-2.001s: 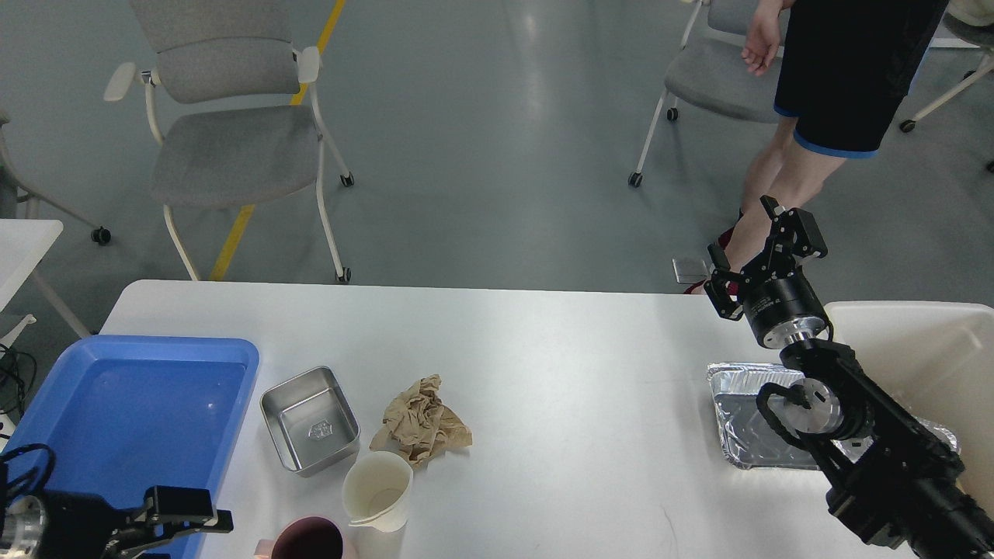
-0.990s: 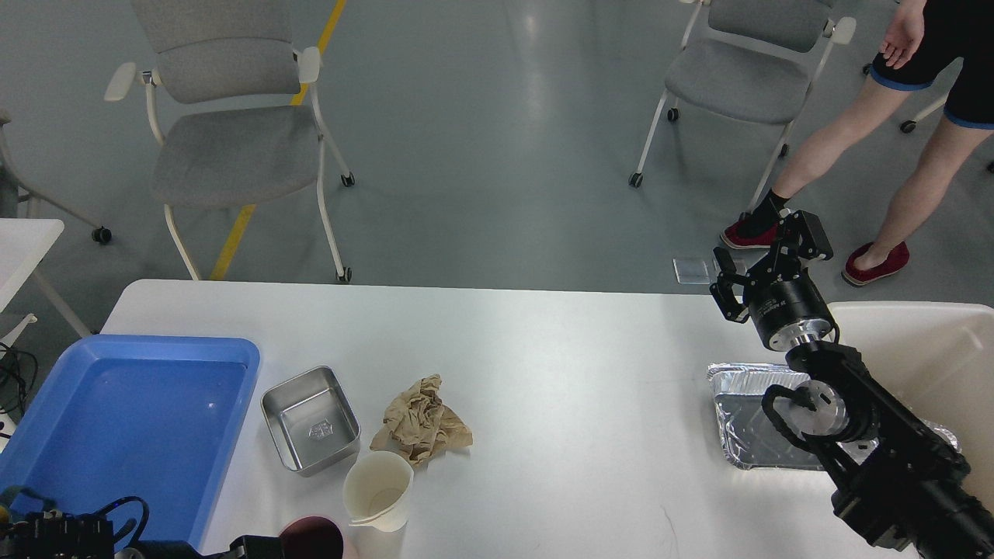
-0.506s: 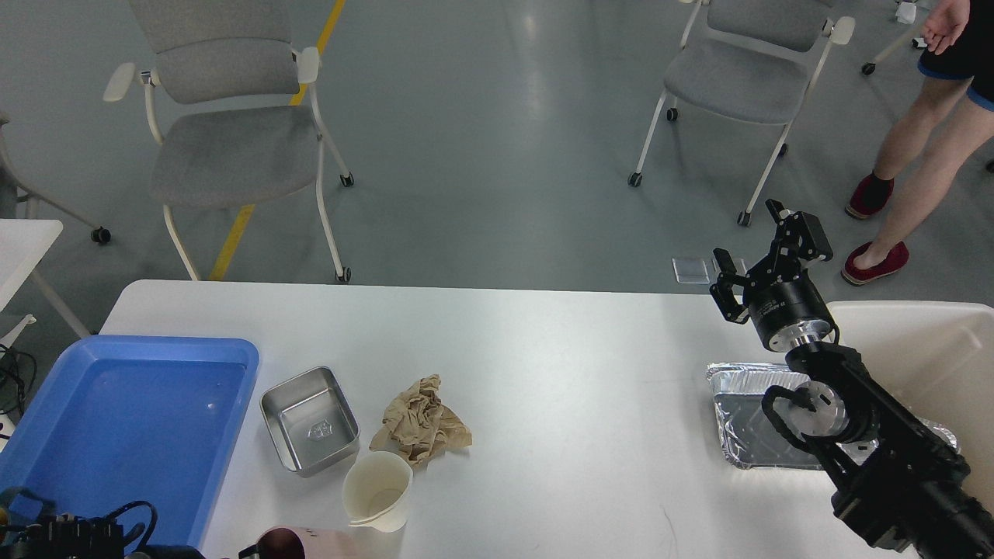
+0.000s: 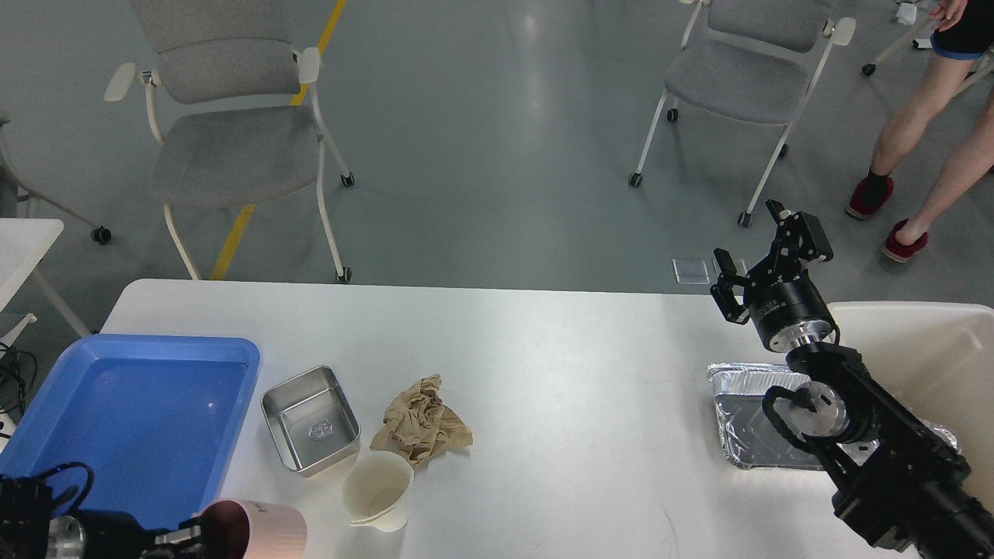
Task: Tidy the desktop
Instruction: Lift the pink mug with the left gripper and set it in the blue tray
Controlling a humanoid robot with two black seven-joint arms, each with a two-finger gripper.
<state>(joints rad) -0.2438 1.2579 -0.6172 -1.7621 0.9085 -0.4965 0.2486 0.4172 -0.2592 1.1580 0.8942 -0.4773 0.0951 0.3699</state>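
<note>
The white desktop (image 4: 543, 357) fills the lower half of the head view. My left gripper (image 4: 190, 536) is at the bottom left edge, shut on a pink cup (image 4: 268, 530) that lies on its side, its dark mouth facing left, by the blue tray's near corner. A white paper cup (image 4: 378, 489), a crumpled brown paper (image 4: 423, 423) and a small steel tray (image 4: 311, 419) sit left of centre. My right gripper (image 4: 745, 233) is open and empty, raised above the table's far right edge, behind a foil tray (image 4: 742, 427).
A blue plastic tray (image 4: 140, 411) lies at the left. A cream-white bin (image 4: 924, 349) stands at the right, beside my right arm. Two grey chairs (image 4: 225, 147) stand beyond the table. A person's legs (image 4: 924, 147) are at the far right.
The pink cup went from upright at the bottom edge to lying on its side in my left gripper, shifted left. The person walked away to the right. My right arm barely moved.
</note>
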